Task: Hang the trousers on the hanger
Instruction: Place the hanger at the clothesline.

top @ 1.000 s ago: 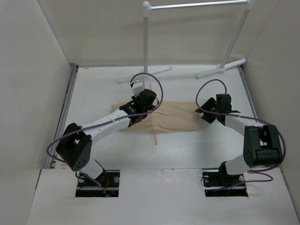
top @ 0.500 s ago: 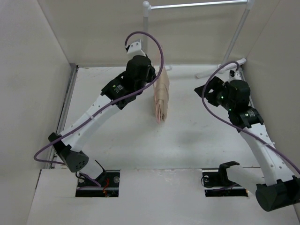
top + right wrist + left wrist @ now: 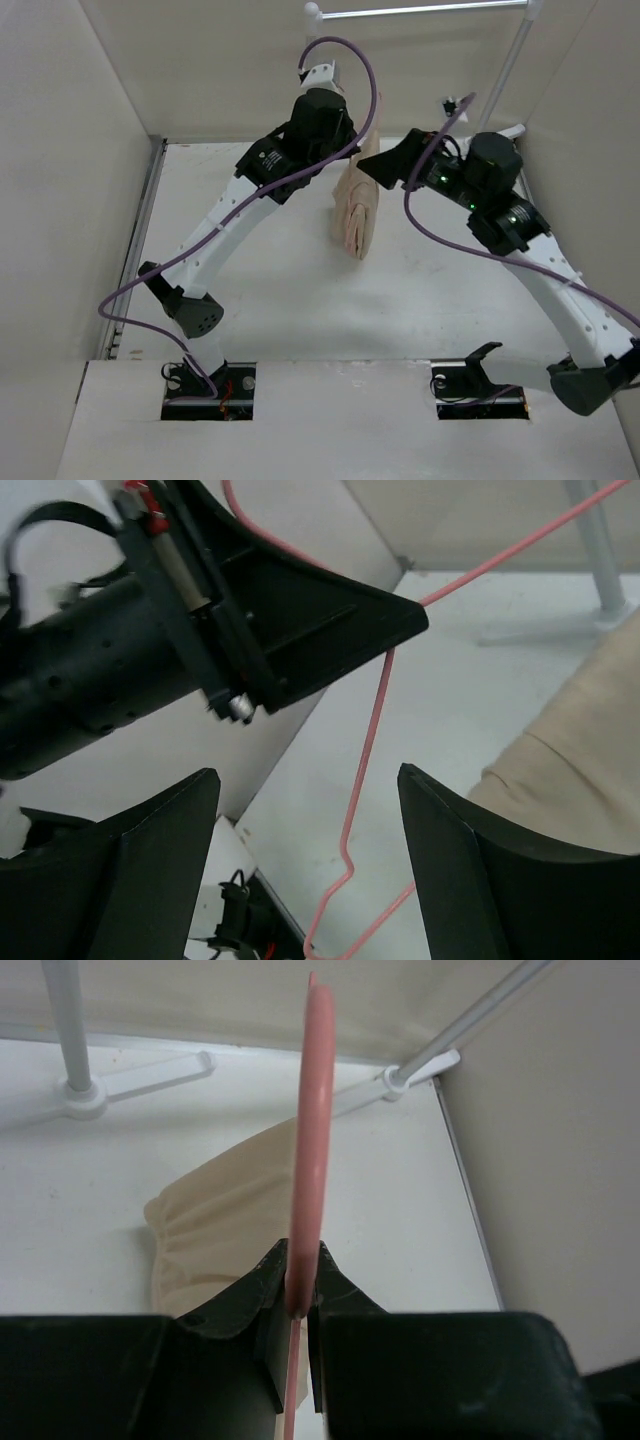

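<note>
Now higher — trousers [image 3: 355,215] on hanger [image 3: 310,1140]

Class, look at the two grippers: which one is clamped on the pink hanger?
The left gripper: its jaws pinch the hanger wire, while the right gripper stands wide open, gripping nothing.

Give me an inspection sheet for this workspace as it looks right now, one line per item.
Surface: white table, no damage seen.
Job's things: trousers hang bunched, apparently draped over the pink hanger, raised above the table.
Clutter: nothing seen.
Grippers: left gripper shut on the hanger; right gripper open, holding nothing, close to the trousers.
Cables: purple cables loop high near both grippers.
Surroundings: white garment rack at the back; plain walls on three sides.
</note>
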